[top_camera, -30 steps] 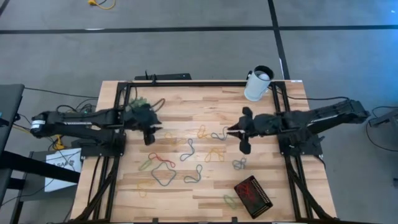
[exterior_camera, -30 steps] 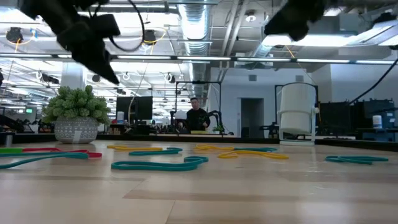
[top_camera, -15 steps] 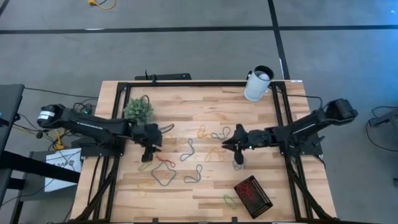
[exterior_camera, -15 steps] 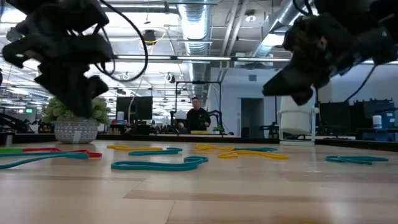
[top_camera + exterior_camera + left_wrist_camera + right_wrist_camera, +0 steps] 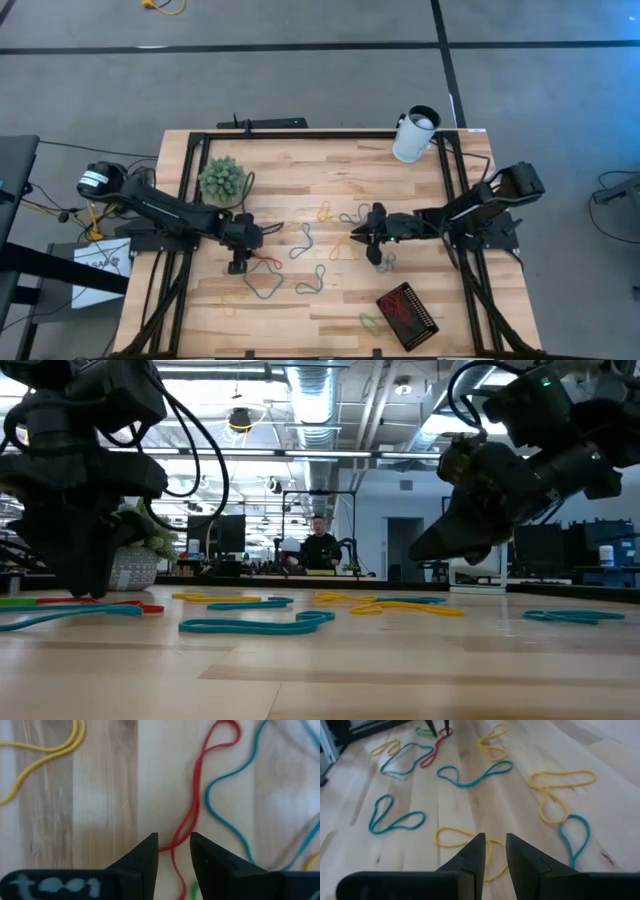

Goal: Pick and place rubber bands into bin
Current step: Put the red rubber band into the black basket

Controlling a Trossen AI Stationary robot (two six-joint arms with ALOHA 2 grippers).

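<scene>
**Inspector A:** Checking first for lettering: can any be read?

**Inspector B:** Only in part. A white placard [image 5: 97,262] beside the tabletop [image 5: 320,175], on the plant's side, carries dark print, too small to make out in full. The white cup [image 5: 414,135] shows no marking.

**Inspector A:** Left tool?

**Inspector B:** Left tool [image 5: 173,851] is low over the tabletop, just in front of the potted plant [image 5: 222,179]. Its fingers [image 5: 145,857] stand a narrow gap apart, one on each side of a red rubber band [image 5: 192,817] that lies flat on the wood. Not clamped; whether a fingertip touches the band I cannot tell. A blue band [image 5: 225,815] lies just beside the red one, a yellow band [image 5: 42,762] further off.

**Inspector A:** Right tool?

**Inspector B:** Right tool [image 5: 494,851] is on the far side from the plant, lowered near the tabletop's middle. Fingers [image 5: 475,852] slightly apart, holding nothing. A yellow loop [image 5: 460,839] lies directly ahead of them; contact cannot be confirmed.

**Inspector A:** The task items?

**Inspector B:** Rubber bands [image 5: 300,255] are scattered across the middle of the tabletop, between the plant and the bin [image 5: 407,313]. The bin sits at the near corner diagonally opposite the plant, with something red lying inside it.

**Inspector A:** Anything beyond?

**Inspector B:** A person [image 5: 318,547] in the room behind.
</scene>
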